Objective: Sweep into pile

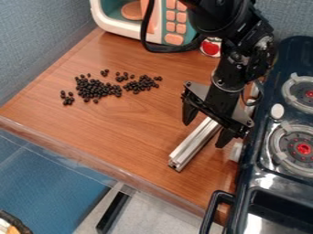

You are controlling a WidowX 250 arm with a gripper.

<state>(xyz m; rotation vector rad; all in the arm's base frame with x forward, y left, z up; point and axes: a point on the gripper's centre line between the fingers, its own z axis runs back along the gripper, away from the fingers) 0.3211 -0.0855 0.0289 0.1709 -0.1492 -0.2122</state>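
Black beans [94,89] lie loosely scattered on the upper left of the wooden counter [116,137], with a dense cluster on the left, a smaller one to its right and a few strays around them. My gripper [204,135] hangs over the right part of the counter, to the lower right of the beans and well apart from them. Its two fingers stand wide apart, open. A silver metal bar [194,144] slants between them toward the front, its upper end hidden behind the gripper. I see space between the bar and the left finger.
A toy microwave [168,23] stands at the back, with a small container bearing a red apple picture [211,47] beside it. The toy stove [254,183] borders the counter on the right, its black handle [214,210] at the front. The counter's front edge [92,160] runs diagonally below.
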